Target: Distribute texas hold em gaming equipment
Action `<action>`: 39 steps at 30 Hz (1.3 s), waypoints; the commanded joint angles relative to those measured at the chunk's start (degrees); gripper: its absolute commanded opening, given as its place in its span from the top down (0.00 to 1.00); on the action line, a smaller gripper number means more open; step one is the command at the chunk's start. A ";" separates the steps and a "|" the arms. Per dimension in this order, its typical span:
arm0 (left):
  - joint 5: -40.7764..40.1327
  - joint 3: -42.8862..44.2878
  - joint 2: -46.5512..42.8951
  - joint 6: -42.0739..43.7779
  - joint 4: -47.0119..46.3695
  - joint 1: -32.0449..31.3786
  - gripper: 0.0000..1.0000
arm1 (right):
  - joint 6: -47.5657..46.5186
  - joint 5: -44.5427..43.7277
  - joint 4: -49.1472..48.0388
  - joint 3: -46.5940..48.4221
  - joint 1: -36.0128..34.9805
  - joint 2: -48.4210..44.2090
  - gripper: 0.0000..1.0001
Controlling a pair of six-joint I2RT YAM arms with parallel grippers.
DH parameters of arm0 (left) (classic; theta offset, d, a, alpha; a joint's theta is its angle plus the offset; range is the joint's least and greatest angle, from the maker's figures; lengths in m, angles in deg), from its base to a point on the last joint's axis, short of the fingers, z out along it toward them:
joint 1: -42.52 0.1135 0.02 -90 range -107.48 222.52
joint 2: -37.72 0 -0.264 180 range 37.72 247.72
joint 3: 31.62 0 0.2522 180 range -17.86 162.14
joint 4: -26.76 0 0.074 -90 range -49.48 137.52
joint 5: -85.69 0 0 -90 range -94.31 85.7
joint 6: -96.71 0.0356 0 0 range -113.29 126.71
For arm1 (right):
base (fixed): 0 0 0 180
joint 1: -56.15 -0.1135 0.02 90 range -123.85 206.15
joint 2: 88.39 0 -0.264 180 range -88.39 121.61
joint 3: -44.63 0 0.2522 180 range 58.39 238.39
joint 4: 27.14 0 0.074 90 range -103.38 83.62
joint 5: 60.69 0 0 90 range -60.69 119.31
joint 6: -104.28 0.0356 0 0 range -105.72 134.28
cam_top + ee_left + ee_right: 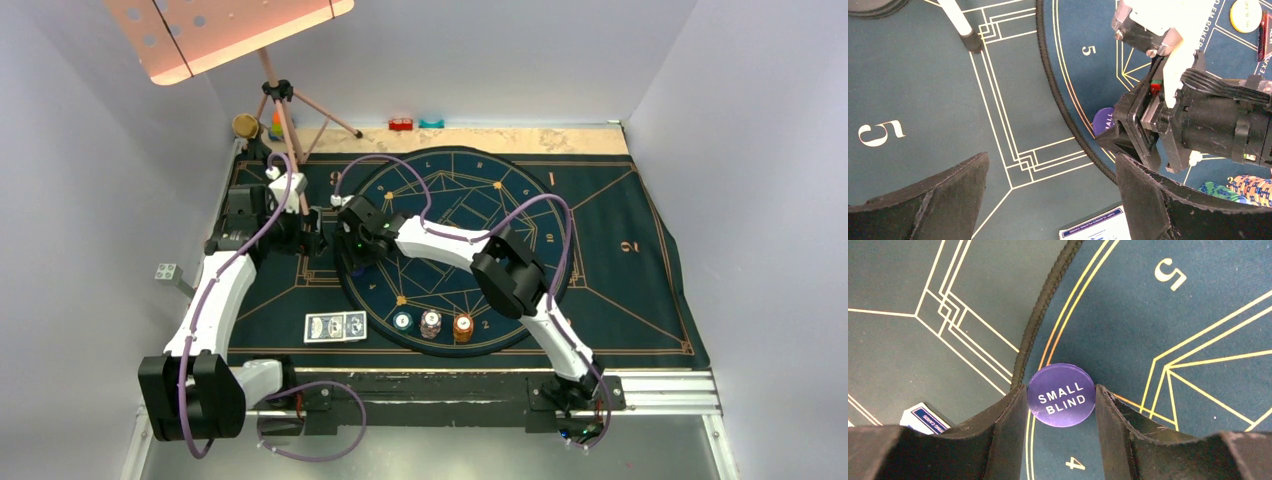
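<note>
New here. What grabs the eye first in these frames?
The purple SMALL BLIND disc, pinched in the right gripper at the left rim of the round mat. Next, three chip stacks and blue-backed cards along the near side. The left gripper hangs wide open close by.

Pale lilac-white walls [80, 150] around a wood-topped table [500, 140], pink perforated panel [230, 30] on a tripod [279, 92] far left.
</note>
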 commanded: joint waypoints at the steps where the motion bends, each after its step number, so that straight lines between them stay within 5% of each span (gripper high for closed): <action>1: 0.29 1.92 -1.57 -0.76 -1.19 0.68 0.00 | 0.72 1.72 -2.29 3.69 0.38 1.06 0.66; 6: -0.41 2.14 -0.98 -0.63 -0.84 0.76 0.00 | 0.31 3.31 -4.87 3.61 0.32 1.84 0.65; 18: -2.07 2.11 -1.26 -0.94 -1.31 0.96 0.00 | -1.98 5.98 -11.16 -4.48 1.58 -5.06 0.13; 26: -0.78 1.67 -1.36 -0.05 -1.23 1.17 0.00 | -0.82 -2.53 -11.80 -19.67 11.34 -19.54 0.11; 31: 0.33 1.23 -0.84 1.18 -1.17 1.18 0.00 | -2.41 -20.26 0.82 -18.17 14.01 -16.98 0.11; 39: 3.09 1.38 -0.19 2.05 -0.41 1.24 0.00 | -1.40 -25.73 2.88 -21.31 14.49 -17.47 0.10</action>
